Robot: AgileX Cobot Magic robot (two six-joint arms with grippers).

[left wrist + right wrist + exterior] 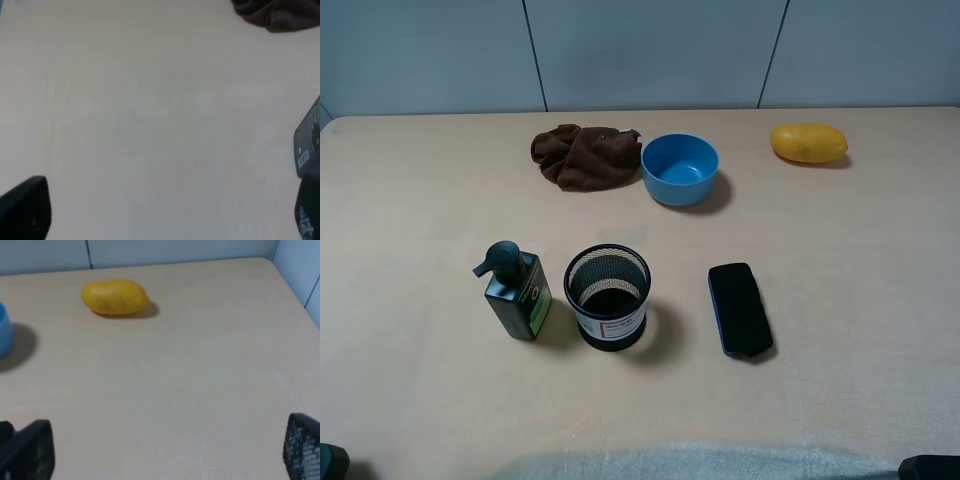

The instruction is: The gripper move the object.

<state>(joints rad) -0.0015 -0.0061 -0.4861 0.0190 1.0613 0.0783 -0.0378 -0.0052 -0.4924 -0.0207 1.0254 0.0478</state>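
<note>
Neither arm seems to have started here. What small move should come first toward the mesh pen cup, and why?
Probably bring the left gripper, open and empty, forward and inward toward the pen cup. The cup stands upright and untouched between the pump bottle and the black case, left of centre.

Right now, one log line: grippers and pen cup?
left gripper: open, empty | right gripper: open, empty | pen cup: upright, untouched, between pump bottle and black case

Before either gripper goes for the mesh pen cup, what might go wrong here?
The pen cup stands close beside the pump bottle, so a gripper closing from that side may tip the bottle. The black case lies on its other side and could be nudged. The cup's open mesh may slip in the grip.
</note>
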